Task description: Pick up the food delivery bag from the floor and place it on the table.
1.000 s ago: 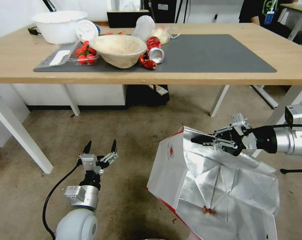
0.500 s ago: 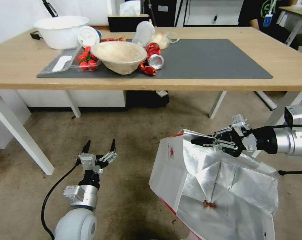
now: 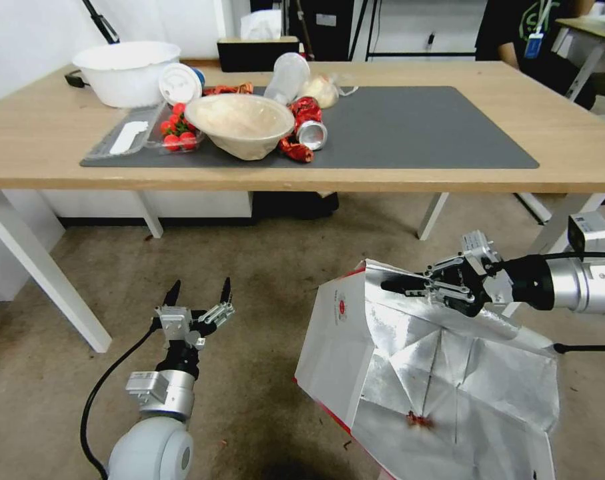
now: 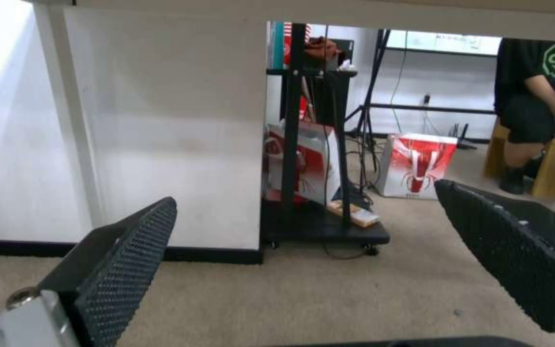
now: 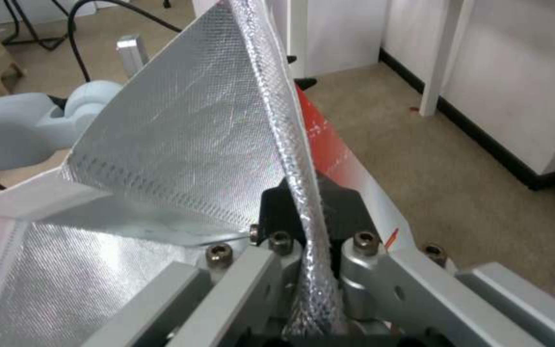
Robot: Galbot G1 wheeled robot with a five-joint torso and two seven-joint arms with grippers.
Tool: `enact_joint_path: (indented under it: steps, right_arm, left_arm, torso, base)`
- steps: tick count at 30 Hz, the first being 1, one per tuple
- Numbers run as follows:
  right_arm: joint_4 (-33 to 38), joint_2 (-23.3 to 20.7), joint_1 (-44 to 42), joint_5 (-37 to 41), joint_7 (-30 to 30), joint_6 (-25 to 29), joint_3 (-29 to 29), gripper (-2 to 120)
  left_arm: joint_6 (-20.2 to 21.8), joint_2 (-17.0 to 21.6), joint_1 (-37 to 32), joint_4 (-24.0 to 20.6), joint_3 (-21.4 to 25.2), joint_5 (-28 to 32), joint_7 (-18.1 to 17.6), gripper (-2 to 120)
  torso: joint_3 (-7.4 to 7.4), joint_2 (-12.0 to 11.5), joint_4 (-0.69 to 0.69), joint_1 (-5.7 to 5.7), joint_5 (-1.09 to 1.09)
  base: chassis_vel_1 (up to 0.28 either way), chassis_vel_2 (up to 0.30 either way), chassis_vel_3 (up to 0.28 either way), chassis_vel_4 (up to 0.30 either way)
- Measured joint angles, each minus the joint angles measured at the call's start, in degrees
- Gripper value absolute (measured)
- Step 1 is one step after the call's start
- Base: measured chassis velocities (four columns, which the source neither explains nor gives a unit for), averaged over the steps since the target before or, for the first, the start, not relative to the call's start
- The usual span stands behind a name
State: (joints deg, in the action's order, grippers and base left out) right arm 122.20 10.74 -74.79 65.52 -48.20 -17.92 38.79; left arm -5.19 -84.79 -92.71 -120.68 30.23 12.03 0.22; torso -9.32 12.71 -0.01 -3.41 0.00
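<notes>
The right gripper [image 3: 409, 287] is clamped on the foil-lined rim of the large white paper food delivery bag [image 3: 345, 333], which hangs low beside the floor. The light-wood bench [image 3: 582, 133] stands ahead and higher. The left gripper [image 3: 199, 293] hovers open, well apart.

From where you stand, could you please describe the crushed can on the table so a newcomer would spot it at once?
On the light-wood table, look to the dark grey mat and its cluttered end on the robot's left. Just right of the big beige bowl lies a dented red can on its side. Its shiny silver end faces the robot, unlike the strawberries on the bowl's other side.
</notes>
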Motion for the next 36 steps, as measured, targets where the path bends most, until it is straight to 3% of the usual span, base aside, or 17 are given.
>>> enact_joint_path:
  steps: [7,10,25,36]
  right_arm:
    - [0.1,-0.1,-0.1,-0.2,-0.2,0.0,-0.1,0]
    - [0.2,-0.4,-0.2,-0.3,-0.2,0.1,-0.3,0]
    - [0.3,0.0,-0.3,-0.5,-0.1,0.1,-0.3,0]
    - [0.0,0.5,-0.5,-0.9,-0.3,0.2,-0.5,0]
  left_arm:
    - [0.0,0.1,0.0,-0.1,0.0,0.1,0.0,100]
    - [0.0,0.2,-0.1,-0.4,0.2,0.2,0.0,100]
    - [0.1,0.4,-0.1,-0.6,0.3,0.4,0.0,100]
    - [0.3,0.6,-0.1,-0.8,0.9,0.6,0.0,100]
  torso:
    - [-1.42,1.8,0.0,-0.43,0.0]
    - [-2.84,3.8,0.0,-1.0,0.0]
    - [-5.12,7.1,0.0,-2.01,0.0]
    - [-7.69,11.0,0.0,-3.36,0.0]
  base:
    - [0.0,0.0,0.0,0.0]
    - [0.0,0.0,0.0,0.0]
    - [0.0,0.0,0.0,0.0]
    - [0.0,0.0,0.0,0.0]
